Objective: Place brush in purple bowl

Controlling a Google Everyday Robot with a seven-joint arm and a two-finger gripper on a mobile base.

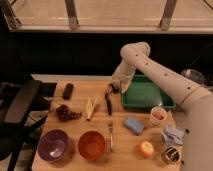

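The brush (108, 101) is slim and black and lies on the wooden table near the middle, its thicker head toward the back. The purple bowl (53, 145) stands at the front left, next to the orange bowl (92, 145). My gripper (116, 87) hangs from the white arm just above and to the right of the brush's head, at the left edge of the green tray (145, 95). It holds nothing that I can see.
A black block (68, 90) lies at the back left. Grapes (67, 114), a banana (90, 107), a silver fork (110, 135), a blue sponge (133, 125), a cup (158, 115), an orange fruit (146, 148), a can (171, 155) and a blue cloth (174, 135) are spread around.
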